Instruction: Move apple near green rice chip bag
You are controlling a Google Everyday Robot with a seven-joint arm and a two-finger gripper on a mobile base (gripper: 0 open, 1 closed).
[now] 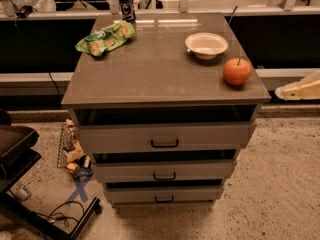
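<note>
The orange-red apple point(237, 71) sits near the right front corner of the grey cabinet top point(160, 69), just in front of the white bowl point(206, 45). The bright green rice chip bag point(105, 38) lies at the far left of the top, next to the dark blue drink can point(126, 5). My gripper point(300, 89) shows as a pale shape at the right edge of the view, off the cabinet, to the right of the apple and a little lower, well apart from it. It holds nothing that I can see.
The cabinet has three drawers point(164, 143) standing slightly open. A wire basket of clutter point(72, 151) and a dark chair base point(20, 159) are on the floor to the left. A counter ledge point(200, 4) runs behind the cabinet.
</note>
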